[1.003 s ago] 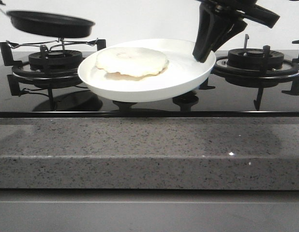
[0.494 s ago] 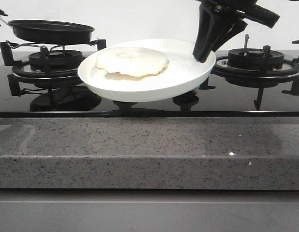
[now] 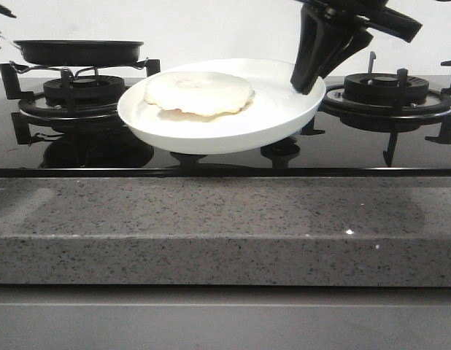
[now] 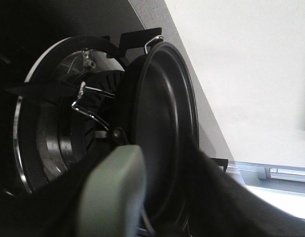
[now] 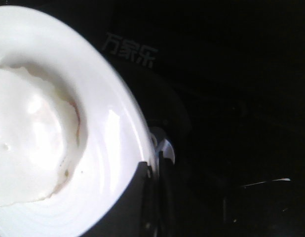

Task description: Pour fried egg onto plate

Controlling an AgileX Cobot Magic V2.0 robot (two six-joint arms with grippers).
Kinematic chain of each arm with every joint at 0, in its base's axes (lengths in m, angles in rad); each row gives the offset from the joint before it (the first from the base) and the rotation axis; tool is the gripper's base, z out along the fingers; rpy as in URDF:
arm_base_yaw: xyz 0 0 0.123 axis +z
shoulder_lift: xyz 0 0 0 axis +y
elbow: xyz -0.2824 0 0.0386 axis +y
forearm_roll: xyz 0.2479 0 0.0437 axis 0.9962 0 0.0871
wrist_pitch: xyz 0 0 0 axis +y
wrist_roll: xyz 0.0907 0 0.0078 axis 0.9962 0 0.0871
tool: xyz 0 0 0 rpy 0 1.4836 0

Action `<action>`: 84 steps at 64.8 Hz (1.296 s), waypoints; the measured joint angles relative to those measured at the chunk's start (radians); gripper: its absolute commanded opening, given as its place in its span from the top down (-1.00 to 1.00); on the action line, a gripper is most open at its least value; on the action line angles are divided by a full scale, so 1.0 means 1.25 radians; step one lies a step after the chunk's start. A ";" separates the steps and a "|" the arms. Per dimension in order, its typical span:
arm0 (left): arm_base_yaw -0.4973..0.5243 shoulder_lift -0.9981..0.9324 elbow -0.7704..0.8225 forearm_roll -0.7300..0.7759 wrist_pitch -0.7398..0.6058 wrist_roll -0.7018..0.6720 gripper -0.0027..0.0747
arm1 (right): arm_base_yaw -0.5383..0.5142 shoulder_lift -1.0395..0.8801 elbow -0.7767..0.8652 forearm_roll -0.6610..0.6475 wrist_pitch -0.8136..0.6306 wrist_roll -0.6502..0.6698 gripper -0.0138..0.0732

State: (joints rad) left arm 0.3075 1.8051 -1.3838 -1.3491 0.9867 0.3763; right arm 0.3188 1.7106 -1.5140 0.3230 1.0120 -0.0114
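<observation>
While the right gripper (image 3: 307,82) pinches the rim of the plate (image 3: 233,127) w/ jaws clamped on it, that plate hangs off the cooktop, held above the dark glass between the two burners and tipped slightly. Right wrist view shows one dark finger (image 5: 142,197) lapped over the white rim, so the grip looks firm. Landmark = plate from here on.

On the plate, toward its far-left part, lies the fried egg (image 3: 199,93), flat, pale, w/ a tan edge peeking underneath. It sits fully inside the rim, not hanging over.

Left of the plate and a bit behind it, the frying pan (image 3: 78,51) is level just over the left burner grate (image 3: 72,91); can't say from the front view if it touches the grate. Left wrist view shows the pan's black inside (image 4: 162,128) bare, no egg in it. Left gripper (image 4: 113,192) is at the pan handle; something pale green there fills the near view, and the jaws are parted and still opening. Right of the plate sits the other burner (image 3: 386,91), unused.

Judgement: the pour itself looks done, egg's on the plate, pan's empty. What's left, prob.: pan settled on its grate, plate put down somewhere flat.
</observation>
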 measured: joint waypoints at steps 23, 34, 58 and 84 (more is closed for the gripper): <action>0.054 0.000 0.000 0.061 0.037 0.001 -0.27 | 0.000 0.000 0.000 0.000 0.000 0.000 0.84; 0.119 -0.011 0.000 0.119 0.061 0.002 -0.27 | 0.000 0.000 0.000 0.000 0.000 0.000 0.84; 0.140 -0.223 0.000 0.255 0.051 0.035 -0.27 | 0.000 0.000 0.000 0.000 0.000 0.000 0.84; -0.256 -0.490 0.008 0.872 0.041 -0.210 -0.26 | 0.000 0.000 0.000 0.000 0.000 0.000 0.84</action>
State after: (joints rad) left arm -0.0129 1.1925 -1.3739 -0.2586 1.0380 0.1140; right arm 0.3188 1.7106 -1.5140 0.3230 1.0120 -0.0114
